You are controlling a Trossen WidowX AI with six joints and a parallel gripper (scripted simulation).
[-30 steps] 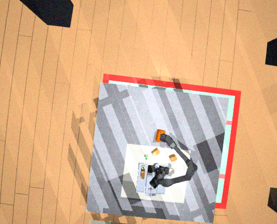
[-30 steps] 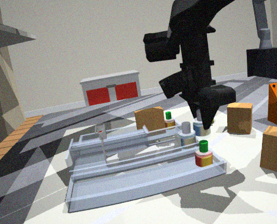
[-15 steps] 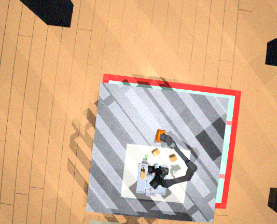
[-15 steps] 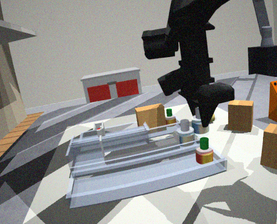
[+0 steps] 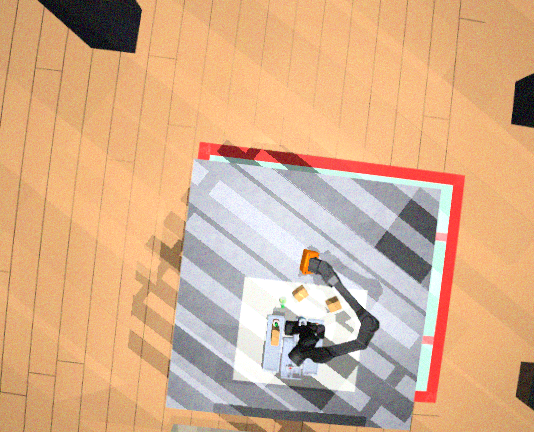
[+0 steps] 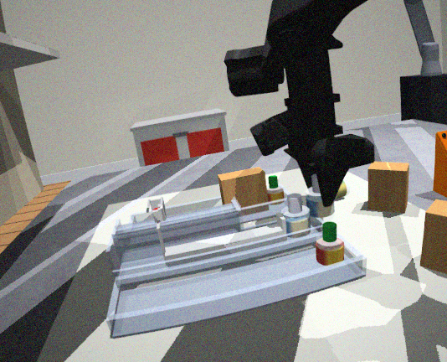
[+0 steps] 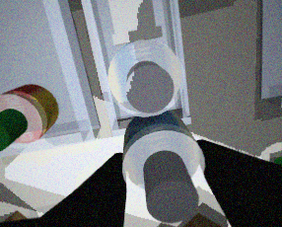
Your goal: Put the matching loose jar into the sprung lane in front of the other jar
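Note:
My gripper [image 6: 321, 197] [image 7: 160, 154] is shut on a blue-banded jar with a grey cap [image 6: 314, 205] [image 7: 170, 185] and holds it upright at the front end of the sprung lane. The matching jar [image 6: 297, 223] [image 7: 148, 86] stands in that lane, directly behind the held one. The two jars look very close or touching; the wrist view cannot tell which. The held jar's base and most of the low front stop under it are hidden. The pusher plate [image 6: 281, 223] stands behind the lane jar. The lane's pale floor strip [image 6: 229, 245] shows behind the plate.
A green-capped jar [image 6: 330, 249] [image 7: 36, 111] stands in the near side lane. Another green-capped jar [image 6: 275, 193] [image 5: 275, 323] and a wooden block [image 6: 250, 188] [image 5: 275, 337] are in the far lane. A loose green-capped jar [image 5: 282, 301] lies on its side and wooden blocks [image 6: 388, 188] [image 6: 444, 239] stand in front.

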